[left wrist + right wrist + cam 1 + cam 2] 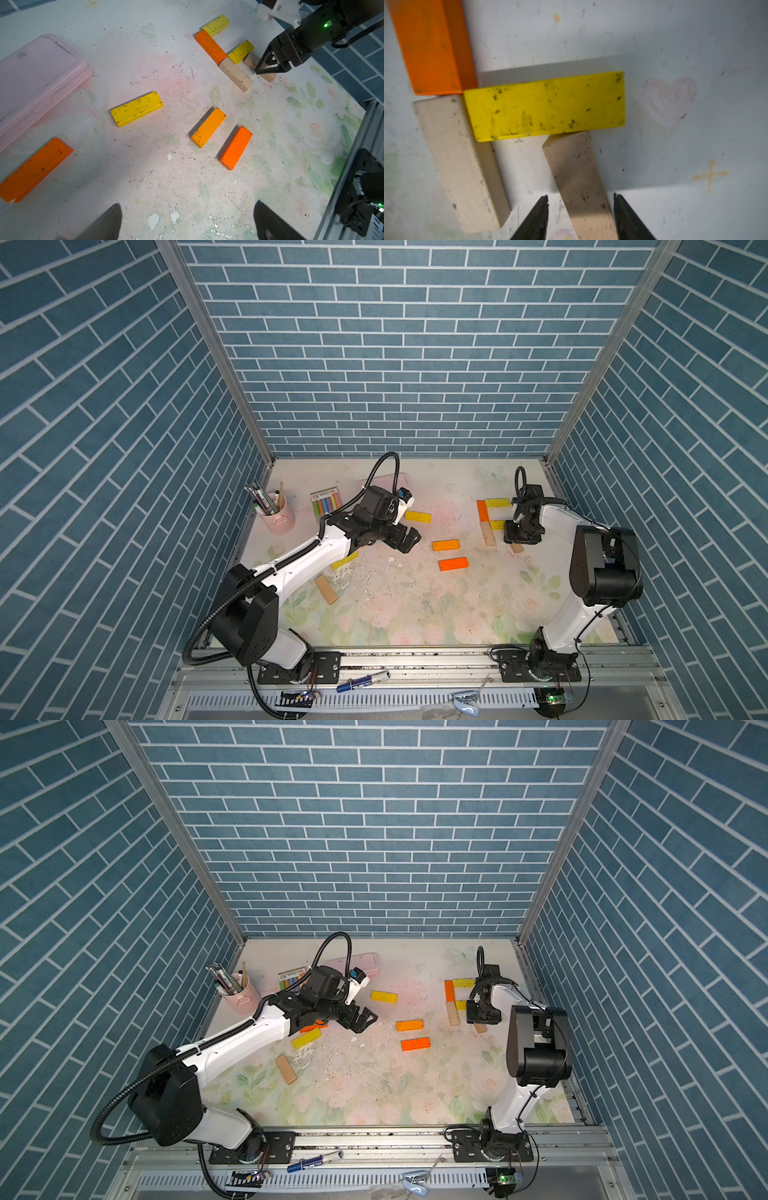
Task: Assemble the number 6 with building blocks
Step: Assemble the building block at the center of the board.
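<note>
Your right gripper [580, 199] straddles a plain tan wooden bar [577, 176].
Its jaws stand apart, a gap showing on one side; the bar lies flat, its end touching a scuffed yellow wooden bar [546, 106]. Your left gripper [187, 218] hangs spread wide above the floral table [207, 187].

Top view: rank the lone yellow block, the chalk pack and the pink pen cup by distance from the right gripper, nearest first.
1. The lone yellow block, mid-table, left of the right gripper.
2. The chalk pack, at the back left.
3. The pink pen cup, far left edge.
</note>
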### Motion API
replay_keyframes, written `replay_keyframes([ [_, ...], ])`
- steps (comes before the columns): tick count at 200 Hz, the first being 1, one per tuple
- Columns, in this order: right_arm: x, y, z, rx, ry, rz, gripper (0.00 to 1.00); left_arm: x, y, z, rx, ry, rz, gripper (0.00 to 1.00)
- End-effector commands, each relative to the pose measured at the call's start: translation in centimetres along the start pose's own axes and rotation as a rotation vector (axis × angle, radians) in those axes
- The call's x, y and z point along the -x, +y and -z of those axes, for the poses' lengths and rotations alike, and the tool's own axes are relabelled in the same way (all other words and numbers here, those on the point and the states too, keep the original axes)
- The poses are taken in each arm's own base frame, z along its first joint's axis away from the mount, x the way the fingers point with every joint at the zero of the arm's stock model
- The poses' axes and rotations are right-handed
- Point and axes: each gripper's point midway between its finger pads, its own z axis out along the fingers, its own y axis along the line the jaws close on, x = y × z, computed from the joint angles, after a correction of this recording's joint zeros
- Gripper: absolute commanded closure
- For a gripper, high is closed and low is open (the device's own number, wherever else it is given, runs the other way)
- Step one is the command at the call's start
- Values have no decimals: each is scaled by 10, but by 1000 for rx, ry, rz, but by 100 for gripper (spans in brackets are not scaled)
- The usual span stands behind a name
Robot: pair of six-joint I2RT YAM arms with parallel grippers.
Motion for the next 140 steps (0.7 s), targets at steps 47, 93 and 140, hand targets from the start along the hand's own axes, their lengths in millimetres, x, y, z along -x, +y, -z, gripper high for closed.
replay_keyframes([
  [47,-7,-13,-8,-70,17,46,62,-1,-5,0,-19,2,-4,1],
  [93,-7,-15,-6,-68,3,57,67,-1,-5,-1,-22,6,-2,1],
  [140,-8,-21,-5,-75,-7,73,69,-2,-5,-2,-20,8,-1,1],
])
